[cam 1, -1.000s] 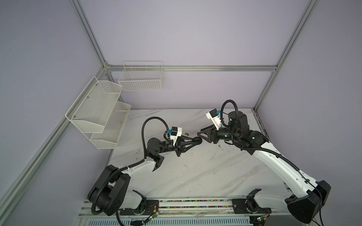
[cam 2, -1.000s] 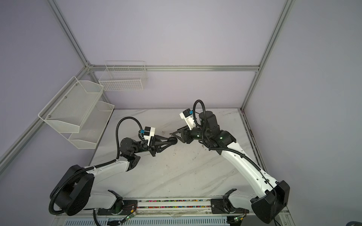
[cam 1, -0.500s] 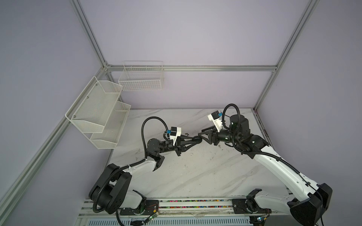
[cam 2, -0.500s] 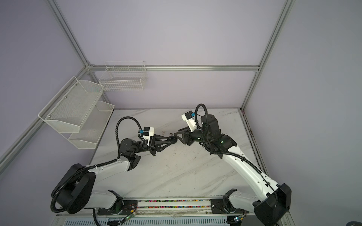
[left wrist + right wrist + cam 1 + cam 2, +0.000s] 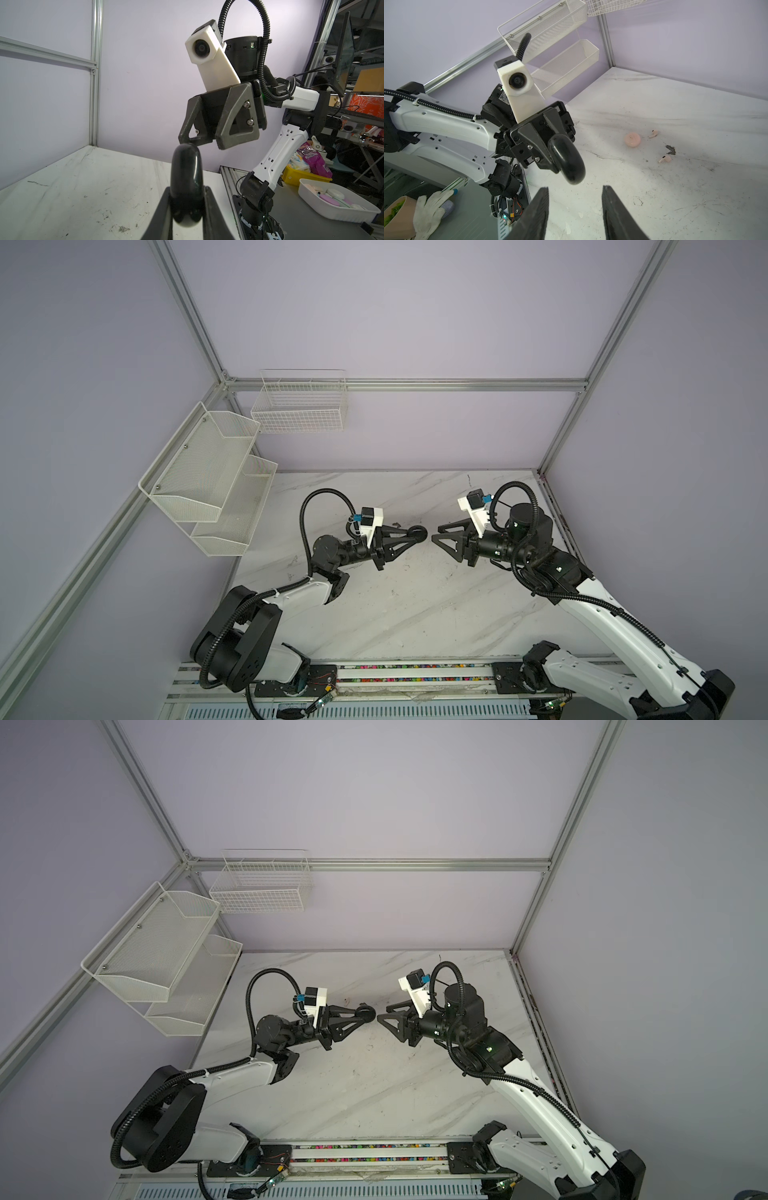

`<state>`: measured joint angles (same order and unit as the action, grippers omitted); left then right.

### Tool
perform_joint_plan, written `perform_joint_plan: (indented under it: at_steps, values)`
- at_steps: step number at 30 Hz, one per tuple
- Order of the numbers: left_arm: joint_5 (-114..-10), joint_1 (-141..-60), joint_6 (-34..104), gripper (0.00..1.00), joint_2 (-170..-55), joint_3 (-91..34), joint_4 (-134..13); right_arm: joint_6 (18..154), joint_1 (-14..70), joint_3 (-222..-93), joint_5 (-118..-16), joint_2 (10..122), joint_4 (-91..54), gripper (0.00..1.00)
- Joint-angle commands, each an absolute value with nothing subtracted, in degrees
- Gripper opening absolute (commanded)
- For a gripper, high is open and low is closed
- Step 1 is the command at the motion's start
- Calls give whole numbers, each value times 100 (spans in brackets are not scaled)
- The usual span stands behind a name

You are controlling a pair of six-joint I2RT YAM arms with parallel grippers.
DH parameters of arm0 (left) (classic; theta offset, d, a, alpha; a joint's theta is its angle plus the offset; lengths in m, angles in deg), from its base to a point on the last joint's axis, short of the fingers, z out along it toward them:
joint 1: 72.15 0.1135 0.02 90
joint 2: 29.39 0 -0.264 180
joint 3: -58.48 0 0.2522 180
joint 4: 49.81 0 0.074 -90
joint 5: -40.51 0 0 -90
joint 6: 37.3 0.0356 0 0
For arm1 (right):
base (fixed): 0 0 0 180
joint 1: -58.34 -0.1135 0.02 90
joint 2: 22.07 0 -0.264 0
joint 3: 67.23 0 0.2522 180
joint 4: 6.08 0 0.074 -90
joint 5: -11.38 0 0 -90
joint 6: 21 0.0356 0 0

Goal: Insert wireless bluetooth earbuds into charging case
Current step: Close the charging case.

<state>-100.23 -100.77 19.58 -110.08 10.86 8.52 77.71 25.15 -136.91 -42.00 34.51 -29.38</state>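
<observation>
My left gripper [image 5: 417,534] [image 5: 187,194] is shut on a round black charging case [image 5: 419,533] [image 5: 367,1014] [image 5: 186,176] [image 5: 568,160], held above the table with its edge showing in both wrist views. My right gripper [image 5: 437,534] [image 5: 383,1014] [image 5: 575,192] faces it from a short gap away, open and empty. On the marble table lie a round pink case [image 5: 632,140] and two pale pinkish earbuds, one [image 5: 654,133] beside it and the other [image 5: 665,159] a little further off. No black earbuds show.
A dark patch of debris [image 5: 670,150] lies between the two earbuds. White mesh shelves [image 5: 208,481] hang on the left wall and a wire basket [image 5: 301,406] on the back wall. Off the table's right side stands a white tray [image 5: 332,209] of cases.
My right gripper has drawn back a little to the right, and a small gap now separates it from the black case. The left arm has held still.
</observation>
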Motion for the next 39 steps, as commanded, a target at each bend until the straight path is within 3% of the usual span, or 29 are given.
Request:
perform_joint_plan:
  at_steps: [1, 7, 13, 21, 29, 39]
  values:
    - [-10054, -10045, 1677, 0, -11135, 1036, 1168, 7779, 2588, -13584, -3777, 3309, -2535, 44]
    - [-10121, -10046, 1528, 0, -11182, 1018, 1333, 7881, 2652, -13465, -3450, 3076, -2159, 48]
    - [-10212, -10046, 1335, 0, -11280, 970, 1522, 8216, 2652, -13305, -3010, 3537, -1499, 49]
    - [-10250, -10054, 1188, 0, -11278, 1000, 1692, 8028, 2652, -13374, -3116, 3841, -1468, 65]
    - [-10240, -10054, 1157, 0, -11310, 1081, 1815, 8224, 2652, -13294, -2674, 4133, -1111, 47]
    - [-10249, -10054, 1100, 0, -11324, 1106, 1920, 8356, 2652, -13366, -2495, 4316, -818, 34]
